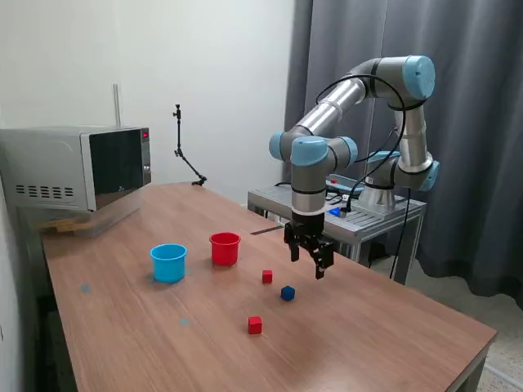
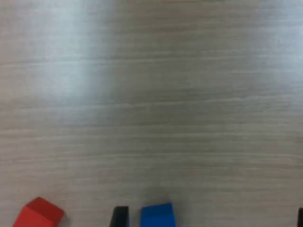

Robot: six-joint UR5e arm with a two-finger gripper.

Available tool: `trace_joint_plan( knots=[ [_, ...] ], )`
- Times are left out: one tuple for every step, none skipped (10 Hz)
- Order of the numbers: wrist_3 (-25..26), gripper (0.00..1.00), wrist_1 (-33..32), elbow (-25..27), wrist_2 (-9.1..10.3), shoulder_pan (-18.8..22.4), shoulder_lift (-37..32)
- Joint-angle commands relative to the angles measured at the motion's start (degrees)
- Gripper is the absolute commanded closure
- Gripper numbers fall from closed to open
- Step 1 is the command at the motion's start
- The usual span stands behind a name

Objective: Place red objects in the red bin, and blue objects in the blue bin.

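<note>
Wrist view: blue cube [image 2: 157, 215] and one red cube [image 2: 38, 217] sit at the frame edge, both cut off; a dark fingertip [image 2: 119, 216] shows just beside the blue cube, another sliver at the far edge.
Exterior view, cubes: blue cube [image 1: 288, 292] lies between two red cubes, one nearer the cups [image 1: 267, 276], one nearer the table's front [image 1: 255, 325]; all three lie apart on the table, none in a cup.
Second blue cube: only one is visible in either view.
Red bin: round red cup [image 1: 225, 248], rolled rim, slightly tapered, upright, seen only in the exterior view.
Blue bin: light blue cup [image 1: 168, 262], same shape, standing to the exterior view's left of the red cup, near it but not touching.
Cup contents: insides hidden from this angle.
Gripper [image 1: 307, 256]: hangs above the table, over and a little behind the blue cube, fingers spread and holding nothing.
Table [image 1: 384, 327]: wood-grain laminate, matte, with a soft glare patch in the wrist view.
Blur: wrist picture is soft, cube edges indistinct.
Surroundings: silver microwave [image 1: 78, 167] at the exterior view's left, grey curtain [image 1: 474, 122] behind the arm.
</note>
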Motion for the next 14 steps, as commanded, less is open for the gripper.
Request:
trace_joint_plan(
  knots=[
    [-3.65, 0.0, -1.51, 0.06, 0.17, -0.15, 1.83],
    [-5.5, 0.0, -2.39, 0.06, 0.25, -0.49, 2.62],
    [-7.52, 0.0, -2.74, 0.06, 0.25, -0.67, 3.23],
    [-8.32, 0.0, -3.36, -0.03, 0.25, -0.76, 3.85],
    [-9.2, 0.0, -3.45, -0.03, 0.25, -0.85, 4.12],
    [-10.77, 0.0, -3.54, -0.03, 0.25, -0.94, 4.56],
    [-11.57, 0.0, -3.54, -0.2, 0.25, -0.94, 4.56],
    [-12.36, 0.0, -4.15, -0.38, 0.25, -1.02, 4.65],
    [-13.59, 0.0, -4.24, -0.82, 0.25, -1.72, 4.73],
    [-14.38, 0.0, -4.24, -1.43, 0.25, -1.99, 4.82],
    [-15.09, 0.0, -4.33, -2.48, 0.25, -2.17, 4.82],
    [-15.44, 0.0, -4.24, -2.75, 0.17, -2.26, 4.91],
    [-15.53, 0.0, -4.24, -2.75, 0.17, -2.78, 5.61],
    [-15.53, 0.0, -4.24, -3.02, 0.25, -2.87, 5.96]
  ],
)
